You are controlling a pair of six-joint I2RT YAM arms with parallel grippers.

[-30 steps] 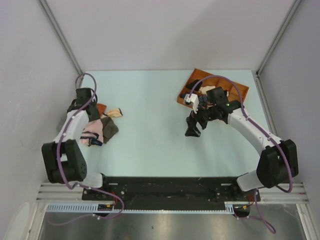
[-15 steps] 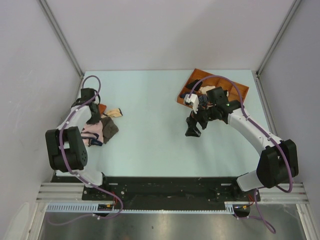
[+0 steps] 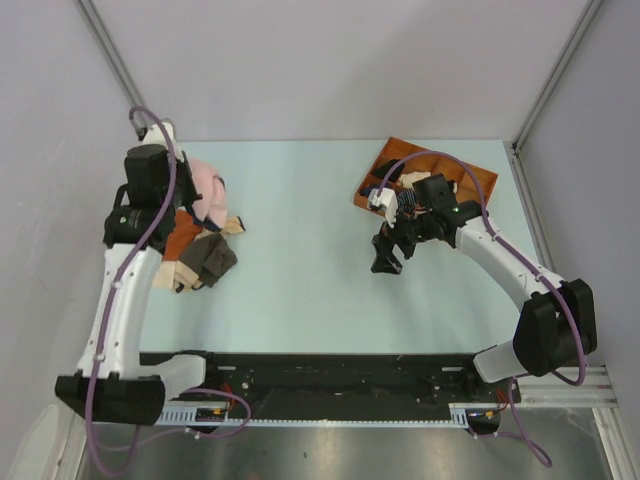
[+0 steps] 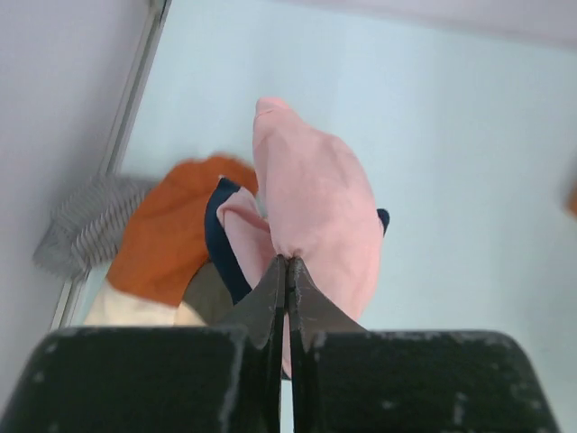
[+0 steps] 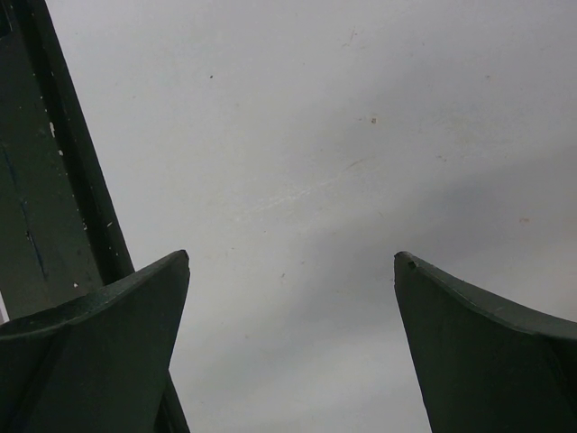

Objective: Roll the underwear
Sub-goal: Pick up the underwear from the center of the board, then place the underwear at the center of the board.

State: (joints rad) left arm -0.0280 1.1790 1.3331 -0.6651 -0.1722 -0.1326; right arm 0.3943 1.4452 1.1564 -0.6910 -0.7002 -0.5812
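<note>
Closest in, the right gripper (image 3: pixel 385 262) is seen low over the bare middle of the table (image 3: pixel 300 290), well apart from any cloth. Its fingers (image 5: pixel 108 334) are shown spread wide only in the right wrist view, with nothing but table surface between them. From above the gap cannot be judged.

At the left edge a pile is seen: a dark brown cloth (image 3: pixel 216 258) nearest, an orange cloth (image 3: pixel 182 240) behind it, a beige cloth (image 3: pixel 232 225) at the pile's right side. A grey striped cloth (image 4: pixel 86 230) by the side wall is picked up only in the left wrist view; from above it is not made out.

Past the pile, the left gripper (image 4: pixel 287 262) is held raised, fingers pinched tight together on the underwear (image 4: pixel 315 203). The underwear is hung from the fingertips as a bunched pink fold, above the pile's far side at the table's left rear. Its navy edging is shown plainly in the wrist view, on the side toward the orange cloth; from above only a small dark sliver is caught. Whether its lower end touches anything cannot be told.

Farthest back on the right, a brown tray (image 3: pixel 478 180) with several small items is seen only from above. The items are too small to be named.
</note>
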